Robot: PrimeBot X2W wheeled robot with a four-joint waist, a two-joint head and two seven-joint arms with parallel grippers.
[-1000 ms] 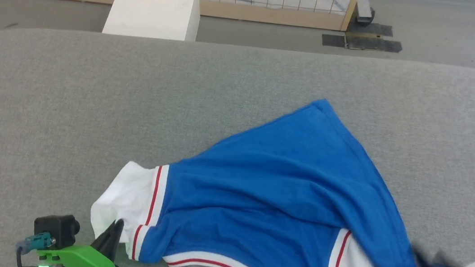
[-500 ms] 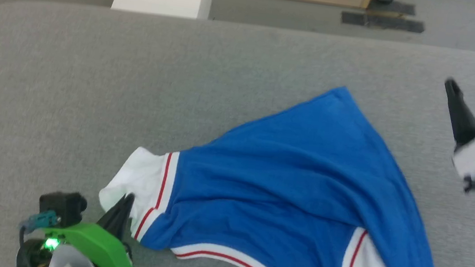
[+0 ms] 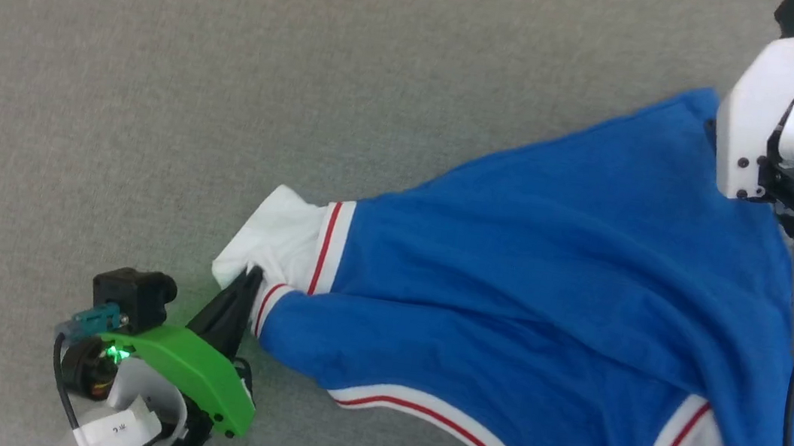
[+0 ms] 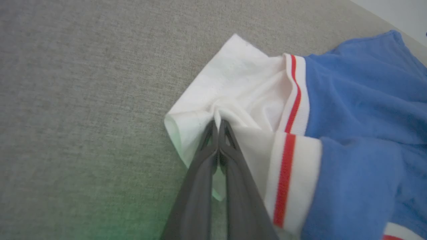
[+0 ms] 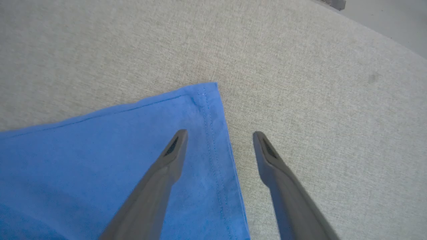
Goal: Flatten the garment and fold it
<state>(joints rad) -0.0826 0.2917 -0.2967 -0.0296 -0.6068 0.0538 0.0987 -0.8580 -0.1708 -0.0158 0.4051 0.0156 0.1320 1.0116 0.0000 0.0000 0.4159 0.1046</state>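
The garment (image 3: 550,272) lies rumpled on the grey table, blue with white sleeves and red-and-white trim. My left gripper (image 3: 247,286) is shut on the edge of the white sleeve (image 3: 283,228) at the garment's left end. In the left wrist view the closed fingertips (image 4: 217,122) pinch a bunched fold of that sleeve (image 4: 233,76). My right arm's white wrist (image 3: 759,108) hangs over the garment's far blue corner. In the right wrist view my right gripper (image 5: 220,134) is open, one finger over the blue cloth (image 5: 100,150) and the other over bare table, straddling the stitched hem.
Grey fabric-covered table (image 3: 158,72) spreads out to the left of and beyond the garment. Its rounded far edge and a strip of floor (image 5: 383,20) appear at the upper right of the right wrist view.
The head camera has tilted down. My right gripper left the garment's near right end, opened wide and came over the far blue corner. My left gripper stays shut on the sleeve.
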